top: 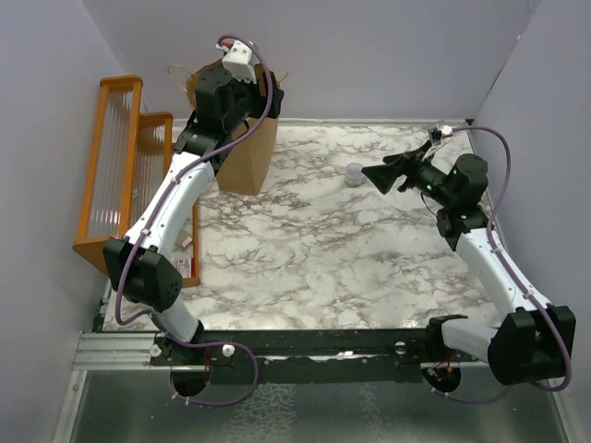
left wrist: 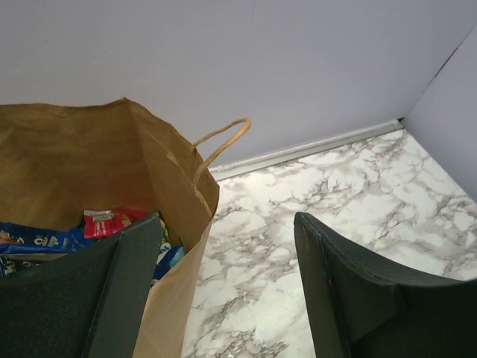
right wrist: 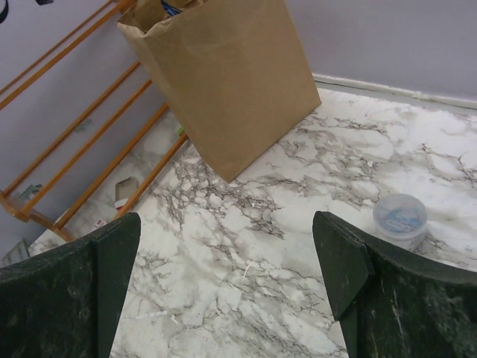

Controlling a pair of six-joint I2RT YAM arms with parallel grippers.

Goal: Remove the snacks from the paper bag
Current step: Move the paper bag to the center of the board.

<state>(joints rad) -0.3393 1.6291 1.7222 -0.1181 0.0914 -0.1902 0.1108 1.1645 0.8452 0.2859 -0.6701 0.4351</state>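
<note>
Top external: paper bag (top: 247,157) is seen upright far-left, beside orange rack (top: 120,175); contents hidden. Left wrist: snacks (left wrist: 37,237) are shown inside; left gripper (left wrist: 227,218) spread wide, empty, one finger probably inside the rim. Right wrist: right gripper (right wrist: 227,218) wide open, empty, near clear cup (right wrist: 400,216).

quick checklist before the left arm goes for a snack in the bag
1. Left gripper open: ok.
2. Both its fingers over the paper bag mouth: not ok, the bag wall sits between them and one finger is over the table.
3. Something to grab in sight: ok, blue packet and red packet inside.
4. Bag upright: ok.
5. Right gripper apart from the bag: ok, open.
6. Packet count: cannot tell.
</note>
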